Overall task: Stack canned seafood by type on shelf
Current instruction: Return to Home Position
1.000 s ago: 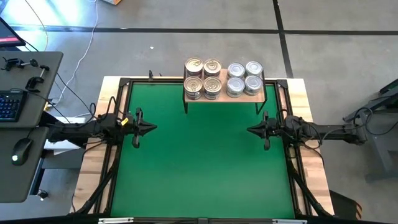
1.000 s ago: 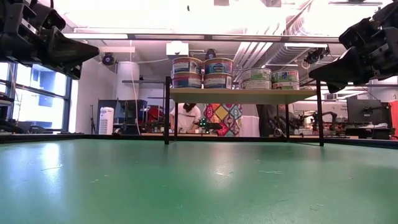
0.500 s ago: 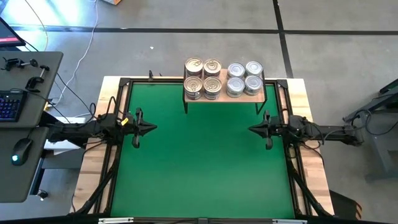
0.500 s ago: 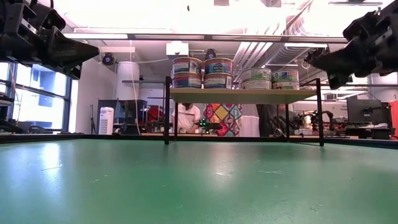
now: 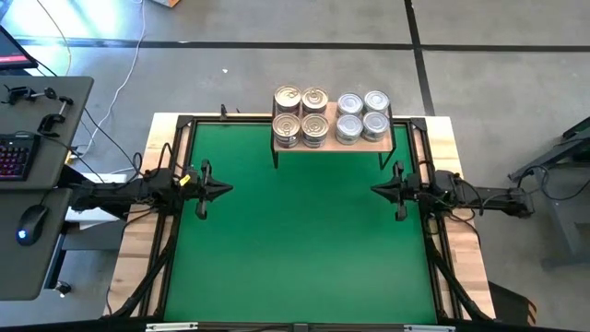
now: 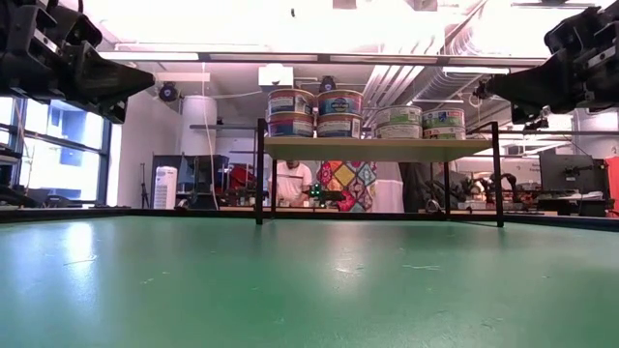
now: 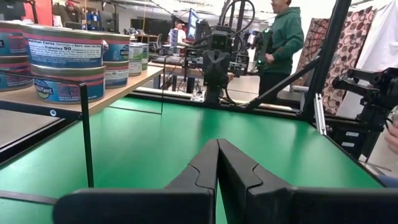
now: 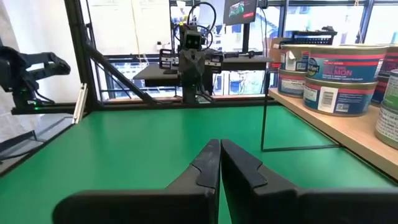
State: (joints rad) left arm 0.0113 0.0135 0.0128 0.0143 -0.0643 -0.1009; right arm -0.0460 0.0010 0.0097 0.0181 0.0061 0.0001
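The canned seafood stands on the shelf (image 5: 330, 140) at the table's far edge, stacked two high in the low view. Gold-lidded tins (image 5: 300, 112) fill the shelf's left half and silver-lidded tins (image 5: 361, 115) its right half. The shelf's thin black legs (image 6: 259, 184) rest on the green mat. My left gripper (image 5: 229, 189) hovers shut over the mat's left edge, pointing level at the right arm. My right gripper (image 5: 373, 191) hovers shut over the mat's right edge, facing it. Both wrist views show shut fingers, the left (image 7: 217, 146) and the right (image 8: 219, 144), with nothing between them.
The green mat (image 5: 295, 249) lies bare between the arms, inside a black frame (image 5: 175, 231). A desk with a keyboard (image 5: 14, 157) and a mouse stands beyond the table's left side. People stand in the room behind, one in a green top (image 7: 281, 37).
My right gripper has tipped up from a slight downward slant to level and risen a little, still shut. The tins and the shelf have kept still.
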